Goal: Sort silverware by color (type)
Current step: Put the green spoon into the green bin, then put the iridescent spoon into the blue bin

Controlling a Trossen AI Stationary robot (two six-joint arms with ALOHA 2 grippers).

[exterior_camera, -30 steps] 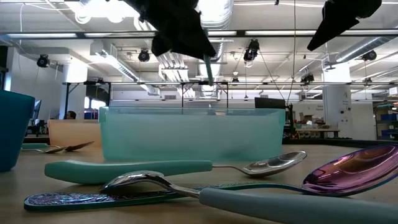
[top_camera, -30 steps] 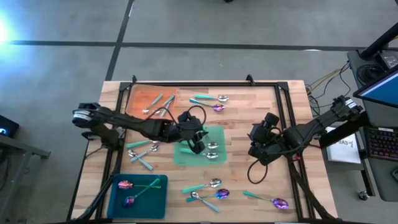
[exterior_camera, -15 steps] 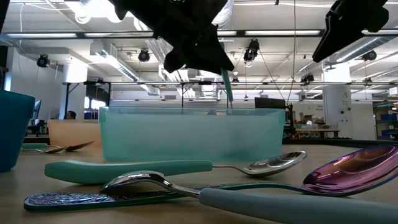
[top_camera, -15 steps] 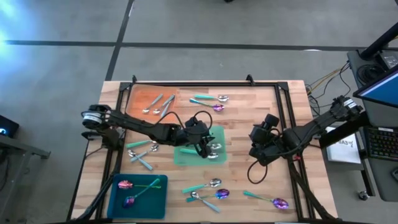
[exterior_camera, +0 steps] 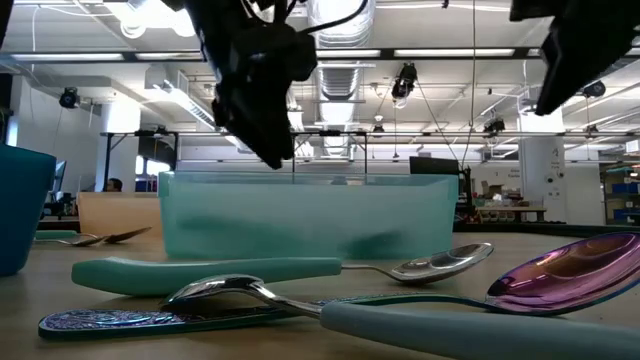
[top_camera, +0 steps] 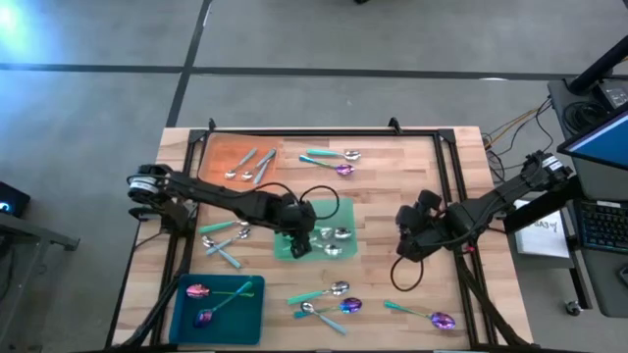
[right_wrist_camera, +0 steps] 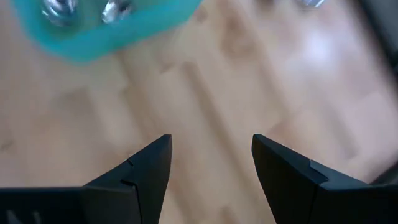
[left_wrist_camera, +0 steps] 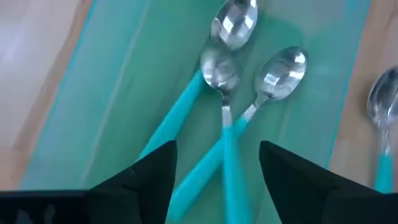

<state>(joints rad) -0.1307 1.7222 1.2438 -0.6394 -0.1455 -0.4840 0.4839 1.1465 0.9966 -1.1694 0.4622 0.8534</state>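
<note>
Three silver-headed spoons with teal handles (left_wrist_camera: pixel 227 99) lie crossed in the green tray (top_camera: pixel 294 211) at the table's middle. My left gripper (left_wrist_camera: pixel 217 180) hovers open just above them, near the tray's left part (top_camera: pixel 297 243); two of the teal handles (left_wrist_camera: pixel 230 168) run between its fingers without touching them. My right gripper (top_camera: pixel 404 245) is open over bare wood to the right of the tray, holding nothing (right_wrist_camera: pixel 211 168). More silverware lies loose about the table.
Silver spoons lie on the orange mat (top_camera: pixel 240 157) at the far left, and purple-headed ones in the blue tray (top_camera: pixel 216 299) at the near left. Loose spoons lie at the far middle (top_camera: pixel 329 157), left (top_camera: pixel 221 240), near middle (top_camera: pixel 329 299) and near right (top_camera: pixel 422 314).
My left gripper carried a teal-handled spoon, hanging below its fingers, a little to the right over the green tray. It then opened and let go. The spoon now lies in the tray with the others, and the gripper has drawn back toward the left and near edge.
</note>
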